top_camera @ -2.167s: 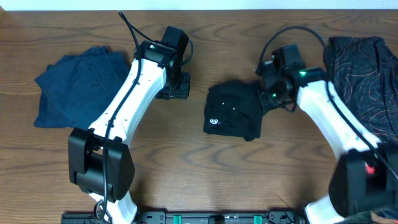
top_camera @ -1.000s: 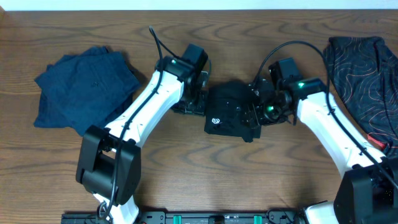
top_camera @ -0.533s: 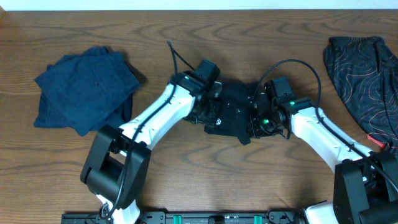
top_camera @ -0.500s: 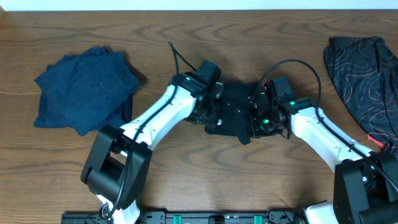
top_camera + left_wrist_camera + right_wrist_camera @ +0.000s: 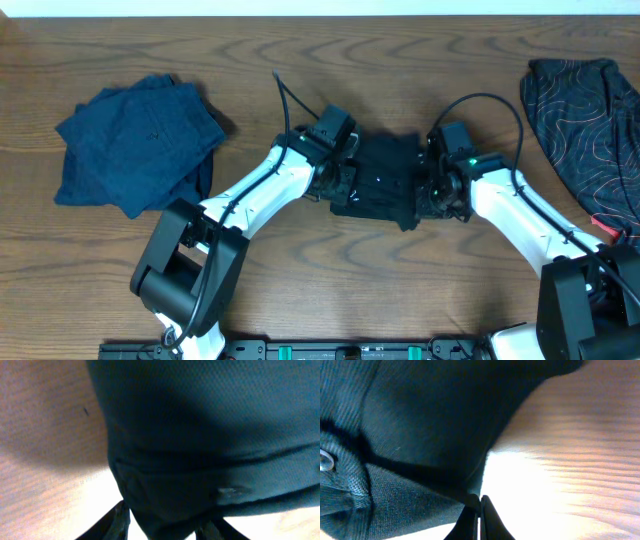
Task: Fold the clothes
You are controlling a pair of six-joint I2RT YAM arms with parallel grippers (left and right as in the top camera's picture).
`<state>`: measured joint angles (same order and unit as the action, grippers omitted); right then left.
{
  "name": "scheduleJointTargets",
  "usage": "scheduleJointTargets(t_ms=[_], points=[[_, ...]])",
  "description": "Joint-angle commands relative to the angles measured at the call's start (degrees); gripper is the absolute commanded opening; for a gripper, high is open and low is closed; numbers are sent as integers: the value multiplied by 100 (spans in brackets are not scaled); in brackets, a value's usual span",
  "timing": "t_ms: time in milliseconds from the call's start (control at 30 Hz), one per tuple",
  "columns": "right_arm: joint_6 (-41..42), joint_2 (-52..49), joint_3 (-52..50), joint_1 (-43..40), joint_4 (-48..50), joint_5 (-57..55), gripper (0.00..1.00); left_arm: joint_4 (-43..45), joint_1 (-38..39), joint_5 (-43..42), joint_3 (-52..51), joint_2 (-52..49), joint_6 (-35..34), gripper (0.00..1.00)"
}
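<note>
Black garment [image 5: 385,182] sits mid-bench as a compact, roughly rectangular, lumpy folded bundle. The bench [image 5: 300,290] is brown wood with visible grain.

Left gripper [image 5: 164,516] is at the bundle's left edge. The wrist view shows two dark fingers [image 5: 120,521] spread just wide enough to take a thick rolled hem. Cloth fills the gap and bulges out between them, but the jaws are still open around that fold. The fabric is a fine matte knit with a stitched seam line running across it, and there's a small pale mark [image 5: 227,492] near the hem.

Right gripper [image 5: 479,499] is at the bundle's right edge. Its jaws are pressed together, tips touching, right at the cloth's border. Can't tell if any thread is caught between them. That view shows a coarser ribbed band along a seam, plus a small round white logo [image 5: 324,460] at the frame's left edge.

Blue garment [image 5: 135,145] is folded into a rough, wrinkled square at far left, well apart from the arms. Patterned garment [image 5: 585,115] is at far right: dark, with a small red strip at its lower edge, loosely heaped and running off the bench edge.
</note>
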<state>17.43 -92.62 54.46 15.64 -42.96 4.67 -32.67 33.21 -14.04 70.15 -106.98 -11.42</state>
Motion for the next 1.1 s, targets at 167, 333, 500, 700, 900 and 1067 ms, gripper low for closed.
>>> scheduleJointTargets(t_ms=[167, 333, 500, 700, 900, 1067], points=[[227, -26, 437, -232, -319, -1447, 1, 721, -9, 911, -629, -44, -520, 31], [160, -26, 448, -262, -376, -2505, 1, 658, -7, 1001, -632, -44, -592, 30], [122, -26, 448, -260, -240, -3292, 1, 337, -4, 896, -625, -24, -645, 25], [-763, -28, 448, -212, -127, -2518, 1, 367, -42, 894, -92, 640, 221, 25], [-417, -28, 448, -214, -157, -3032, 1, 1722, -39, -413, 197, 962, 282, 26], [-348, -28, 448, -214, -131, -3357, 1, 2280, 70, -1051, 197, 540, 188, 26]])
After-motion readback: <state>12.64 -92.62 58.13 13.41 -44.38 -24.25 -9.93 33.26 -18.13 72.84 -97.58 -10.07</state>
